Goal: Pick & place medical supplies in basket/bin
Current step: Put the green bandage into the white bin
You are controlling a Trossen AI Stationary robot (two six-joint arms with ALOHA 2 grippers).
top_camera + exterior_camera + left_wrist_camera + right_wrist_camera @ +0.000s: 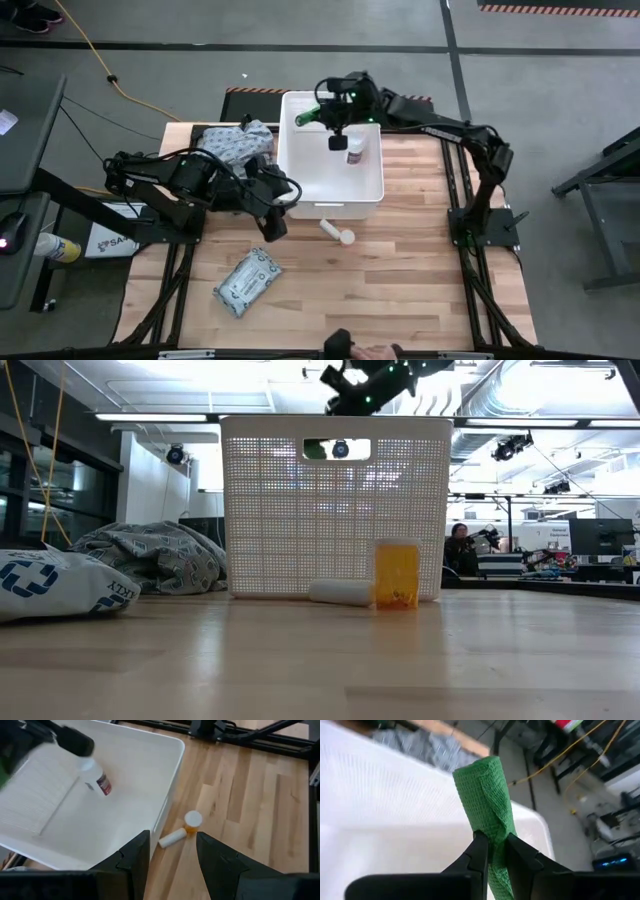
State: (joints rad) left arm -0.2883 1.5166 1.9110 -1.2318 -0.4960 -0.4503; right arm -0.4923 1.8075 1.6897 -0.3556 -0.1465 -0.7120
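The white perforated bin (pixel 372 190) stands mid-table. Inside it lies a white pill bottle (pixel 355 151), also seen in the left wrist view (pixel 97 777). My right gripper (pixel 322 116) is above the bin's far left part, shut on a green woven stick (pixel 487 795). My left gripper (pixel 172 856) is open by the bin's near left corner (pixel 283 208), touching nothing. A white tube (pixel 333 230) lies and an orange pill bottle with a white cap stands on the wood just near of the bin. The pale green-white packet (pixel 247 282) lies flat toward the near left. My right gripper pinches the green stick between its two fingers (pixel 479 851), partway along its length (pixel 494 837), with the fingers across it. Its longer part juts out beyond the fingers. The stick is lifted clear above the bin's floor, tilted.
A grey-blue patterned cloth (pixel 236 141) is heaped at the bin's far left side. Bare wood (pixel 420 280) spreads over the near and right parts of the table. A person (pixel 460 547) sits in the room behind.
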